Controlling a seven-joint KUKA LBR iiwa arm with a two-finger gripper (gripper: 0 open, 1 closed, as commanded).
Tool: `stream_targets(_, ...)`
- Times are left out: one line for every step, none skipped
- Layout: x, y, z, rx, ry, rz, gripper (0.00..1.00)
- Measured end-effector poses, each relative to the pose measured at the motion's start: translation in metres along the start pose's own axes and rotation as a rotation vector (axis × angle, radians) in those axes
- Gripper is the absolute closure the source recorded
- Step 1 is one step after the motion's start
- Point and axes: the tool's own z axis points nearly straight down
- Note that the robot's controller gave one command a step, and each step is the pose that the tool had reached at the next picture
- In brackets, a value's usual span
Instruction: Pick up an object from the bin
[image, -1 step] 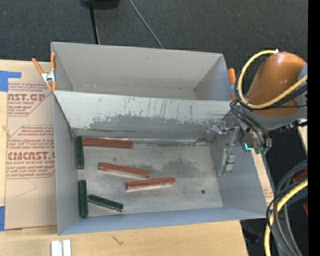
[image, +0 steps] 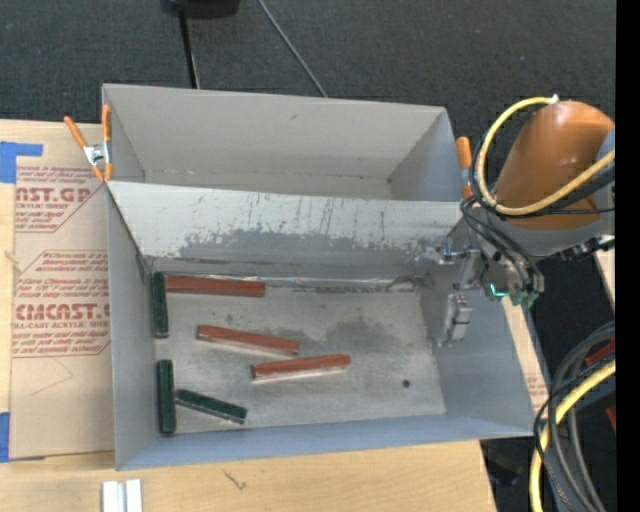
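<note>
1. The grey metal bin (image: 130, 250) stands open, its floor scuffed and scratched.
2. The arm (image: 520, 250) comes over the bin's right rim, an orange cover (image: 555, 160) on its wrist with yellow cables looped round it.
3. The gripper (image: 457, 318) hangs inside the bin, close against the right wall, above bare floor. From where I stand I cannot tell whether it is apart or together.
4. Three red-brown bars lie on the bin's floor:
   - the far red-brown bar (image: 215, 287) lies along the foot of the back wall, toward the left;
   - the middle red-brown bar (image: 248, 340) lies left of centre;
   - the near red-brown bar (image: 300, 367) lies about mid-floor, the closest thing to the gripper yet well apart from it.
5. Three dark green bars keep to the bin's left side:
   - the far green bar (image: 159, 305) lies along the left wall;
   - the corner green bar (image: 165, 397) lies in the front-left corner;
   - the slanted green bar (image: 211, 406) lies just beside it.
6. A dark speck (image: 405, 382) sits on the floor toward the right.
</note>
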Motion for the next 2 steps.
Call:
stream_targets(0.009, 0.034, 0.037, 0.001, -0.004, -0.078, 0.00)
stream_targets(0.005, 0.067, 0.074, -0.002, 0.001, -0.033, 0.00)
